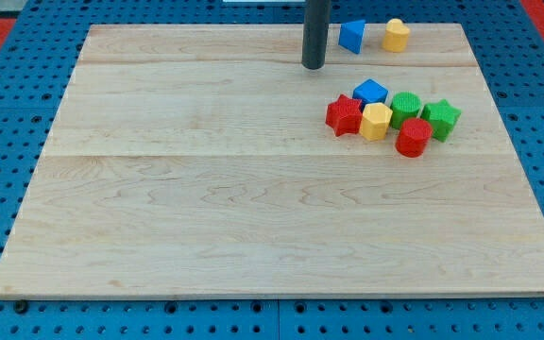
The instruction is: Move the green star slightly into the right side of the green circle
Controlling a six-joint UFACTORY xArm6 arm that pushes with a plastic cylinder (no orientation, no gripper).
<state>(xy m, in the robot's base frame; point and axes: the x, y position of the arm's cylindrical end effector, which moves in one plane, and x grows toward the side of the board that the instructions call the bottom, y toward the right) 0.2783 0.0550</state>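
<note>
Green star (441,118) touching green circle (405,108)

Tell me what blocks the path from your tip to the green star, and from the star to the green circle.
My tip sits toward the view's top-left of the cluster. The blue block and green circle lie between it and the green star. Nothing separates star and circle; they look to be touching already.

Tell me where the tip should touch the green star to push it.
No gripping here: my tip should press the green star on its right face, coming from the view's right, since the green circle sits just left of it.
</note>
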